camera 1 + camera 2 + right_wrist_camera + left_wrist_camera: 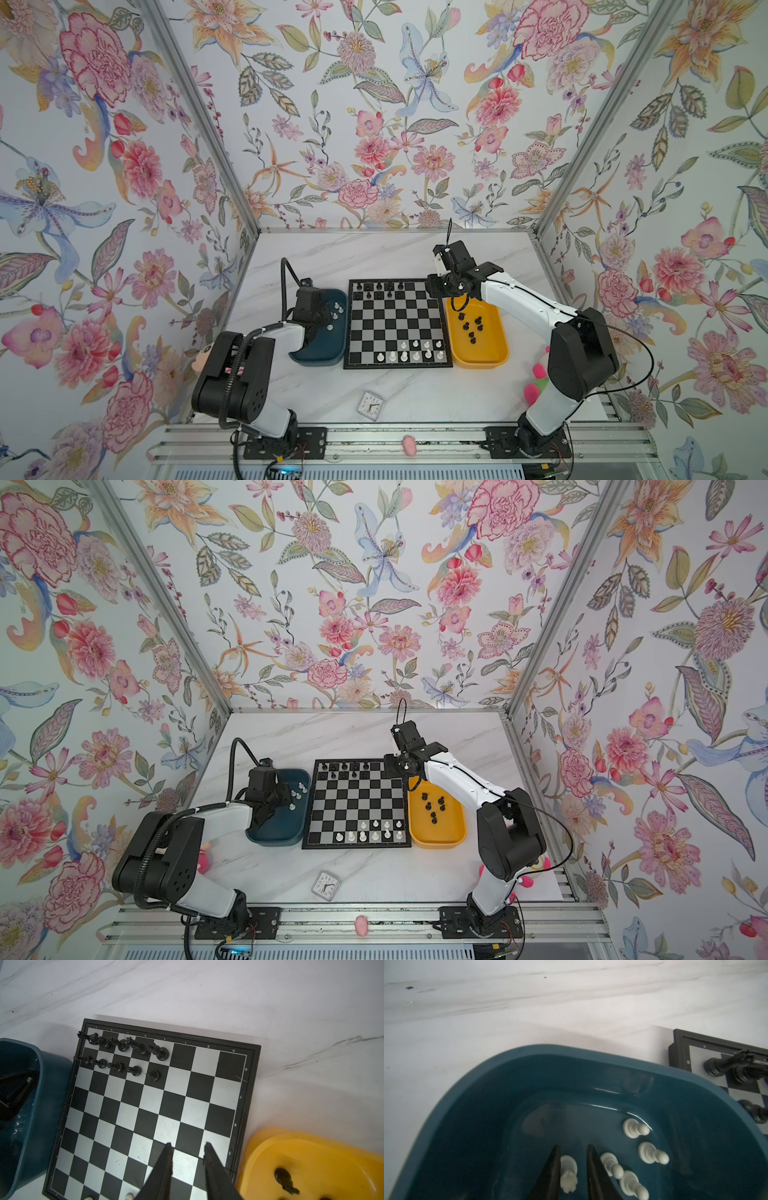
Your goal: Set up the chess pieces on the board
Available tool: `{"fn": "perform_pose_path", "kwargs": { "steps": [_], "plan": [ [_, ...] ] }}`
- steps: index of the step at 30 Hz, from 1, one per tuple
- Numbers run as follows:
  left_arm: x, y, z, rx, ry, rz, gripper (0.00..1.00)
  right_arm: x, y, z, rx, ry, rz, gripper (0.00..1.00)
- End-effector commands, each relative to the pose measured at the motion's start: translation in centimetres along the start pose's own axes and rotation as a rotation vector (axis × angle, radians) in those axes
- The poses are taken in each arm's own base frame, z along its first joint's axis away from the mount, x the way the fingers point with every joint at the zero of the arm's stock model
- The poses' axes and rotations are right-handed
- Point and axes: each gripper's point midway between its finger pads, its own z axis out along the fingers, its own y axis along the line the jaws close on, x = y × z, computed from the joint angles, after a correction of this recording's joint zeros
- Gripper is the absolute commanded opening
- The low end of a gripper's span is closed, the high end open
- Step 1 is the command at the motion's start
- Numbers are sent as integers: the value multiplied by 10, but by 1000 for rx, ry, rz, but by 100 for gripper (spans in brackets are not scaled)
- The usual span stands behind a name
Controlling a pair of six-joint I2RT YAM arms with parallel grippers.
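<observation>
Straddling white piece [568, 1174], left gripper [573, 1145]

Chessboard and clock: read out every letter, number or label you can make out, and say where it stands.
"a b c d e f g h": board far border, right wrist view.
"8 7 6 5": border beside the yellow tray.
"8": board corner, left wrist view.
Opposite border's digits: blurred.
Clock dial: too small to read.
</observation>
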Motion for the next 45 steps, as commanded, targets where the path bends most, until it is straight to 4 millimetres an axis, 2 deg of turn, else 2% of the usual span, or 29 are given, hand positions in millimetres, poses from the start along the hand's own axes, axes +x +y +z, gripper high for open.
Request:
{"fn": "perform_pose_path", "kwargs": {
  "steps": [1,7,15,20,26,32,39,40,45],
  "plan": [
    [8,1,2,-10,18,22,27,7,-3,3,16,13,11,29],
    [1,0,-2,-10,13,21,29,6,-4,2,18,10,11,29],
    [-29,-6,-27,-4,-34,28,33,6,-4,1,18,8,12,29],
    [-36,-15,-38,27,24,46,35,6,-4,1,15,8,9,29],
    [-27,-14,-45,-2,184,82,35,7,-4,1,10,11,7,29],
    [-22,-12,-45,-16,249,111,35,8,-6,1,6,12,9,29],
    [-7,-1,-36,-58,335,147,35,11,-11,1,6,12,18,29],
    [0,2,-28,-71,369,153,35,12,-12,1,7,13,21,29],
    [5,4,-20,-75,398,161,34,14,-14,1,7,14,27,29]
  ]
}}
